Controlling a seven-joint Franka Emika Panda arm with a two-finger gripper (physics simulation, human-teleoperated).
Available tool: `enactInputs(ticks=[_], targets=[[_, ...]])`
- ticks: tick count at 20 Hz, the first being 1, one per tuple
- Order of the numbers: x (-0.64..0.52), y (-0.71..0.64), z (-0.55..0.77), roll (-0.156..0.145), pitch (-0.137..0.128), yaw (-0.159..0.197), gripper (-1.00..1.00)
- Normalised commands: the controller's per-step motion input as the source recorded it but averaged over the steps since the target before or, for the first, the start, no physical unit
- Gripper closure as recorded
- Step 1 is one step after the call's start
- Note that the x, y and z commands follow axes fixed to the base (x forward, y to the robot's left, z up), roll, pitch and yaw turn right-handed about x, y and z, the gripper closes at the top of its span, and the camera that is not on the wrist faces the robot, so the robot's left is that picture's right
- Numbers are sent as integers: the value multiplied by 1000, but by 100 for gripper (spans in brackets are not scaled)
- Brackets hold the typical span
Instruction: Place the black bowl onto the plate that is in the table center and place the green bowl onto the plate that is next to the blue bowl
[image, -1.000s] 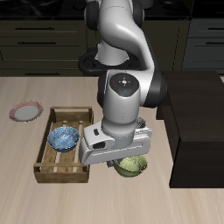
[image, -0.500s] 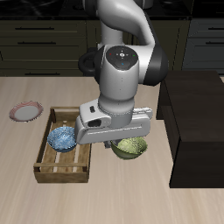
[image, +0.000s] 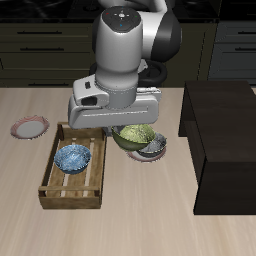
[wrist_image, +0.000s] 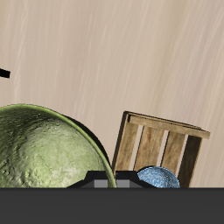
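Your hand is mostly hidden behind the big grey arm in the exterior view, so you cannot see its fingers there; the green bowl shows just under the arm's flat end. In the wrist view the green bowl fills a large part of the picture, very close to the camera, with the tabletop far below it, so the hand seems closed on the rim of this bowl and carries it in the air, and the fingertips show at the bottom edge. In the exterior view the green bowl hangs above the middle of the tabletop, and directly beside it, partly covered by it, you see the black bowl with its grey inside. The black bowl seems to rest on a pale plate of which only a thin edge shows, but this is too small to tell for sure. The blue bowl lies inside a wooden tray with raised sides, nearer the front edge of the tabletop than the green bowl. The wrist view shows the same tray and a small piece of the blue bowl in it. A pink plate lies flat on the tabletop just left of the tray's far corner, near the blue bowl. A dark block stands on the tabletop at the other side of the bowls.
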Motion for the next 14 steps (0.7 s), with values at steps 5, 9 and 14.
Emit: enactInputs(ticks=[5,9,14], targets=[[-430,-326,209,-3,-59,-12,100],[-305,-246,93,-4,-49,33,100],[-350,-301,81,17,-23,-26,100]])
